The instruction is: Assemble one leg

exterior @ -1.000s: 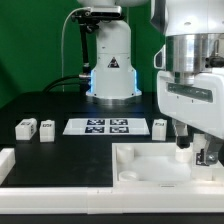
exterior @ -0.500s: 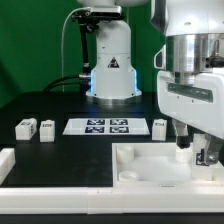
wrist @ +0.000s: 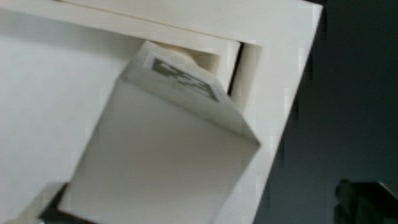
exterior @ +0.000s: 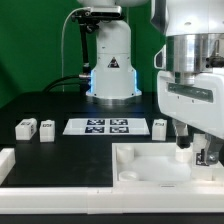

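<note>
down at the exterior view's right, the gripper (exterior: 194,150) hangs low over the large white panel (exterior: 150,170), its bulky white wrist housing filling that side of the frame. between the fingers a small white piece shows at about the level of the panel's top, and this looks like the leg (exterior: 183,146); the fingers are open around it, and both show below the housing. in the wrist view the leg (wrist: 178,130) fills the middle of the frame as a white block with a black-and-white tag near one end, tilted across the picture, its tagged end lying against a raised rim of the panel (wrist: 71,120). whether that end sits inside a socket or only beside the rim cannot be told. a dark fingertip (wrist: 63,205) shows at the block's other end. on the black table (exterior: 60,100), three more stubby white blocks lie on their sides and apart: two (exterior: 25,127) (exterior: 46,128) near each other at the exterior view's left, and one (exterior: 159,127) just beyond the panel. between them lies the marker board (exterior: 101,126), flat, with its tags facing up. behind it stands the robot's white base (exterior: 110,60). a low white rail (exterior: 20,160) sits at the exterior view's near left.
</note>
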Robot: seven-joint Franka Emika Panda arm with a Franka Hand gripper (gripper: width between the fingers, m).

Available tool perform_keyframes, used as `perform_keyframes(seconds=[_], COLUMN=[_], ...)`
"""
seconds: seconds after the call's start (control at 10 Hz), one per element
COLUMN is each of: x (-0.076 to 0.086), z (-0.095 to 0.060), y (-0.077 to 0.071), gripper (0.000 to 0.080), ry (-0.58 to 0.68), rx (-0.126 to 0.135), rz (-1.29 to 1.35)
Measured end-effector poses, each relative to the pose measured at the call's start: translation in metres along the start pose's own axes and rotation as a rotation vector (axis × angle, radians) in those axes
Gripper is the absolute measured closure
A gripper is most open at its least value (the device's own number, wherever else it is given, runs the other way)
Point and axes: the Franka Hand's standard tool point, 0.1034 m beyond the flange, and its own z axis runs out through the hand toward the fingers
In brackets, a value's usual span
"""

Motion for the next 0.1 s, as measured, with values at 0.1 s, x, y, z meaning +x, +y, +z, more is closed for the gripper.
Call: perform_keyframes(seconds=[0.1], x=[0.0000], z=[0.0000], y=[0.0000], gripper=[0.0151], ry=[0.000], rx=[0.000], rz=[0.000])
